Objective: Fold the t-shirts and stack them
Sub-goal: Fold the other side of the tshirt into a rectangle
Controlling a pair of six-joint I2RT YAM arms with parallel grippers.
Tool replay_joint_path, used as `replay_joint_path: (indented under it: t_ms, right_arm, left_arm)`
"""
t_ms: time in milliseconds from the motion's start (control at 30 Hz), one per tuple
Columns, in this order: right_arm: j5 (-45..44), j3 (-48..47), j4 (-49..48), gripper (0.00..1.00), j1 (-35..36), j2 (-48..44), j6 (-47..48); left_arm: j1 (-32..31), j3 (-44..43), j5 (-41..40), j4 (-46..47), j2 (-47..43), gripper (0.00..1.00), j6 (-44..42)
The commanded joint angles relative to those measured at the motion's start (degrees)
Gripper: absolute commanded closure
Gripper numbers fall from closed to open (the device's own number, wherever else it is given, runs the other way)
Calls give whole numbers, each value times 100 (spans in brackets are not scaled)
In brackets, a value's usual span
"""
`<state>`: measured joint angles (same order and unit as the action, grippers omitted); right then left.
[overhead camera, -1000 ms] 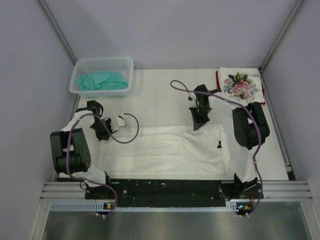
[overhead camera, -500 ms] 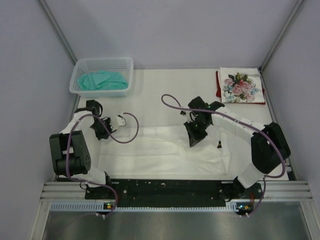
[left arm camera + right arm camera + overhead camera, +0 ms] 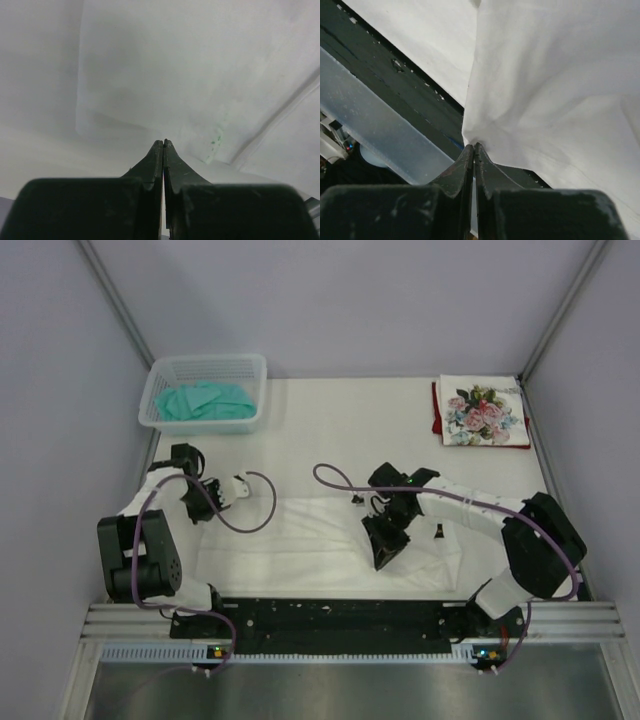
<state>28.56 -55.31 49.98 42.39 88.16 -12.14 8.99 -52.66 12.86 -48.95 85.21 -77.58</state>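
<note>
White t-shirt (image 3: 290,540), creased, bunches in the clamped right hand (image 3: 474,146); left hand (image 3: 163,142) fully closed.

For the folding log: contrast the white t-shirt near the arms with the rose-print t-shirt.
The large white cloth t-shirt lies spread wide, the rose-print cloth t-shirt folded into a small square. The right end effector pinches the white one; the rose-print one lies untouched. Both are mainly white cloth.

A robot lab cell, this: plain panel walls (image 3: 350,300), aluminium frame posts (image 3: 118,302), left arm (image 3: 140,545) and right arm (image 3: 535,540) bolted at the white table's (image 3: 330,420) near edge.
</note>
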Motion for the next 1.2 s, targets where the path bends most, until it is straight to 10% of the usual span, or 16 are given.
replay_joint_path:
  t_ms: [0,67,233,433,667,900,1167]
  right_arm:
    - [265,-94,-418,100,111,131,-244]
    - [160,-208,-497,97,112,219,-367]
    - [597,-463,-883,52,164,351,-771]
    - [557,-938,-832,48,525,27,-946]
    - [-1034,195,-875,49,-2214,-1415,-1546]
    - [-2074,468,-1656,46,-3974,-1223,-1326]
    - [-1432,538,-2641,52,-4169,-160,-1115]
  left_arm:
    - [41,46,-21,105,-171,100,-47]
    - [41,-33,67,87,-180,98,41]
    - [-3,-498,1101,-544,-522,61,147]
    - [-800,-754,2923,-932,-1199,41,216]
    - [-4068,-586,3240,-432,-1394,36,1349]
    - [-6407,-658,1933,1535,-586,33,2537]
    - [-7182,-693,1790,2723,610,32,3038]
